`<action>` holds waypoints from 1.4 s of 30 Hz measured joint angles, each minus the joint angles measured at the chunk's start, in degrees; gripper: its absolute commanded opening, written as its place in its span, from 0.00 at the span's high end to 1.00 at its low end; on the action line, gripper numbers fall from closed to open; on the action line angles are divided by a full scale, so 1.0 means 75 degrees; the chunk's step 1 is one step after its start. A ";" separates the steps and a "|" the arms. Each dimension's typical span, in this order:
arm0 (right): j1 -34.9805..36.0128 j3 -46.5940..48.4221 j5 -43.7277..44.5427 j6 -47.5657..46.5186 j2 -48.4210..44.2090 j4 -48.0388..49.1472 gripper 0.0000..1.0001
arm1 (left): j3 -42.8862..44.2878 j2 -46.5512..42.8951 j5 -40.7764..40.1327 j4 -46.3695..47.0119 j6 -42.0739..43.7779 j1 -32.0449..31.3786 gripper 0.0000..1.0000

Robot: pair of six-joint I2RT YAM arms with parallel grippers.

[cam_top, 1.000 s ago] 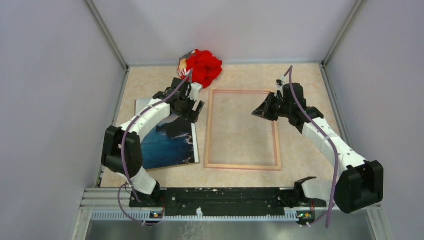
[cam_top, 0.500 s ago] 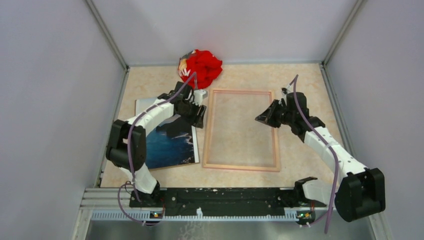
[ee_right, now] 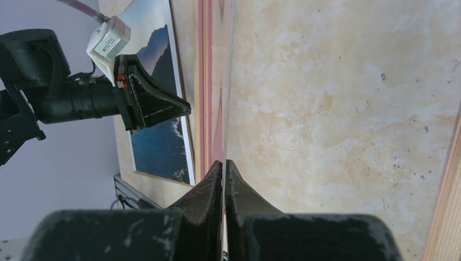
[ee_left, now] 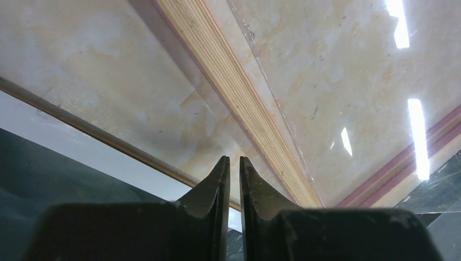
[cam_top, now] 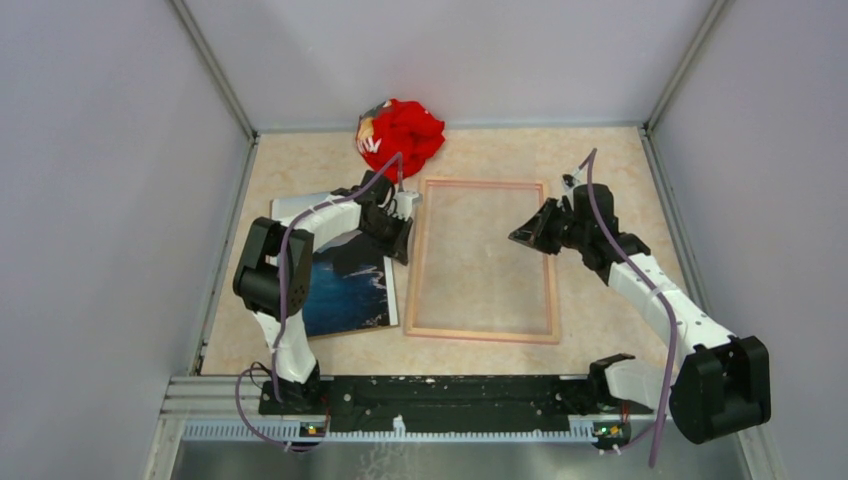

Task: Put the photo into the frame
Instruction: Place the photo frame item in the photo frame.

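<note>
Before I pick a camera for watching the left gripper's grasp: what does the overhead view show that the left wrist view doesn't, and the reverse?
Only the overhead view: the red cloth at the far edge of the table, the right gripper above the right part of the frame, both whole arms, and the frame's full outline.
Only the left wrist view: the fingers of the left gripper almost together with a slim gap, and the ribbed wood of a frame rail.
Both: the frame, the photo and the marbled table.
</note>
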 measured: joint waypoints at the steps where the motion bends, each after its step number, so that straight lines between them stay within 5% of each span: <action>1: -0.0006 0.0000 -0.0020 0.0003 0.0000 0.0009 1.00 | 0.0000 0.0015 0.0038 0.0020 -0.0009 0.0000 0.82; 42: 0.0020 0.0000 -0.1099 0.0895 0.0487 0.1483 1.00 | 0.0041 0.0455 0.0565 0.0321 0.0052 0.0015 0.91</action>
